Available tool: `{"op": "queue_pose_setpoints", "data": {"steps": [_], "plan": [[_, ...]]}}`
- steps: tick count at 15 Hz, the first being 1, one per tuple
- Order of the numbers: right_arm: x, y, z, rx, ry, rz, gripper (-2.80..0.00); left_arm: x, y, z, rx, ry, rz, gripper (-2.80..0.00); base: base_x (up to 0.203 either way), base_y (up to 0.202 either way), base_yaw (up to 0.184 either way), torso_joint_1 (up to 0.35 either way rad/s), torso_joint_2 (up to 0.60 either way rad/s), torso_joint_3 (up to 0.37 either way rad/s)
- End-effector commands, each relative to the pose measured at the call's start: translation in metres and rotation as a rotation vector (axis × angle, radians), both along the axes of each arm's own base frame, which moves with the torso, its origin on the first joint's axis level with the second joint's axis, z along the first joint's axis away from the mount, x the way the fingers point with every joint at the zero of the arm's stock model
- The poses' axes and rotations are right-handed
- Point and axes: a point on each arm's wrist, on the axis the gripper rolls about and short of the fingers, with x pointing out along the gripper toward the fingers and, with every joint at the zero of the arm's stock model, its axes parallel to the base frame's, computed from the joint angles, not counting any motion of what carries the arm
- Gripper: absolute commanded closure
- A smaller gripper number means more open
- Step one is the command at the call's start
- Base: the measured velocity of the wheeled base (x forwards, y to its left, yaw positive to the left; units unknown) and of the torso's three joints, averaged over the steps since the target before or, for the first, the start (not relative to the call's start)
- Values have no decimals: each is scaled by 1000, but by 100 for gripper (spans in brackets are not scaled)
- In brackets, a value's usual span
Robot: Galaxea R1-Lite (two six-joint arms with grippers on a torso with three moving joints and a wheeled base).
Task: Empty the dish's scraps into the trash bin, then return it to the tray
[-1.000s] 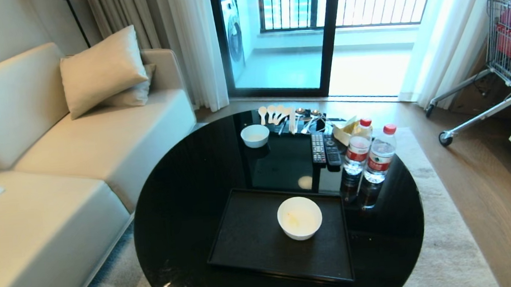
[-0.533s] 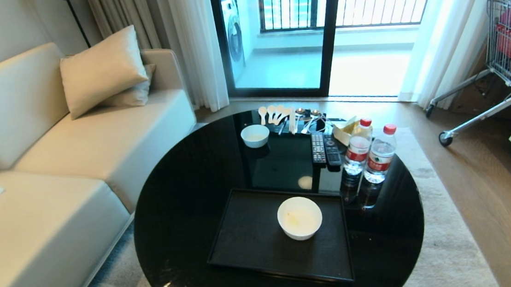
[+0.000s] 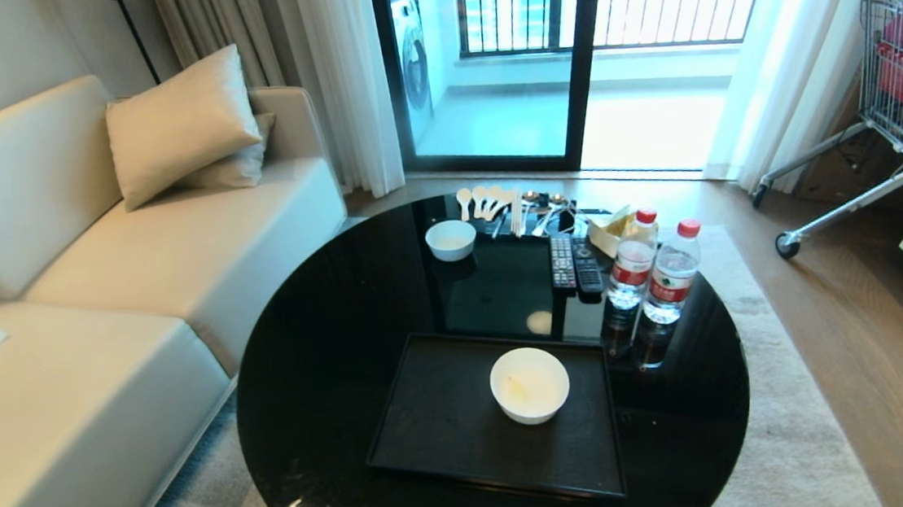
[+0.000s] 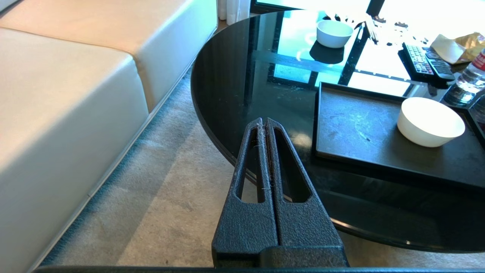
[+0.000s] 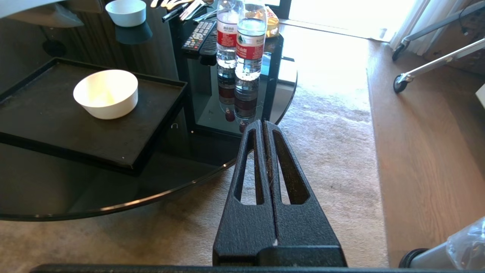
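The bowl [image 3: 529, 385] sat upright, mouth up, on the tray [image 3: 452, 441] on the desk [image 3: 330, 362]; being round, it had no long axis. Both the left pincer [image 4: 262, 122] and right pincer [image 5: 262, 124] were pressed together, off the desk. A one-sided rim grasp could probably tip scraps [image 3: 519, 387] out before reaching the bin [image 5: 447, 250].

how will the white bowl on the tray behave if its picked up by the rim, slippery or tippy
The dish looks rigid with smooth walls, so likely somewhat slick to pinch. It holds only a few pale scraps, so probably light. Its base looks narrower than its rim; a push near the rim may tip it rather than slide it on the tray.
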Motion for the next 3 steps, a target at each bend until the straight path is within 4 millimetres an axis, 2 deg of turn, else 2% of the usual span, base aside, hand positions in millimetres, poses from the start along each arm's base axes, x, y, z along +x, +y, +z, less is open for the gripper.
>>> {"op": "queue_pose_setpoints", "data": {"steps": [1,3], "plan": [[0,0,0,17,1,2,0,0,0,0,-2,-1,1,0,0,0,0,0,0,0],[0,0,0,20,-1,2,0,0,0,0,-1,0,1,0,0,0,0,0,0,0]]}}
